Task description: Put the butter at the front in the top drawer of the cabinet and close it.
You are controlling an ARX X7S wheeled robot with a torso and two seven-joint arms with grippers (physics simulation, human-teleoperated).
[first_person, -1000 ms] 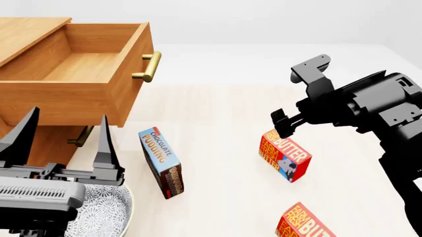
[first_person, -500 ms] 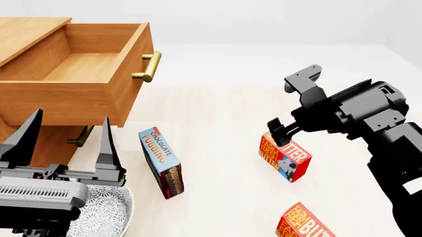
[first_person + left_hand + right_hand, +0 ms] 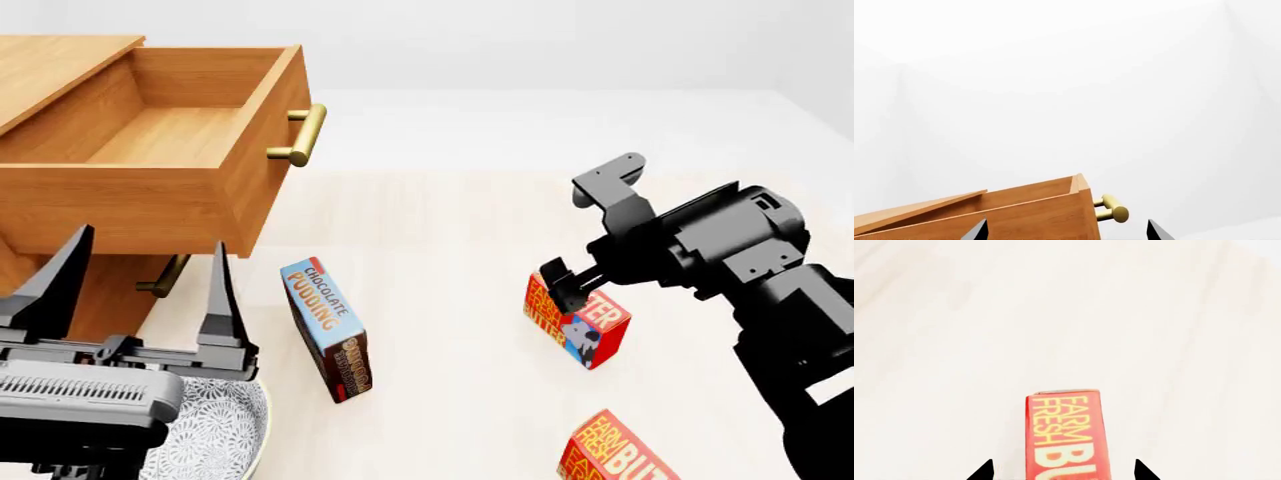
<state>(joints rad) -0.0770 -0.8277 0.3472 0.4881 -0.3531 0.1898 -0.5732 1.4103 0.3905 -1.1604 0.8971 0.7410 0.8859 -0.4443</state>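
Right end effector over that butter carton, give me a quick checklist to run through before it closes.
1. Top drawer open: ok, pulled out, inside looks bare.
2. Right end effector open: ok, both fingertips spread.
3. Butter centred between the fingertips: ok in the right wrist view, one tip on each side of it.
4. Low enough to grip: cannot tell; the head view shows the end effector at the carton's top edge.
5. Correct carton: cannot tell which counts as the front one; a second butter carton lies nearer the camera.
6. Left end effector out of the way: ok, open, apart from the cartons.
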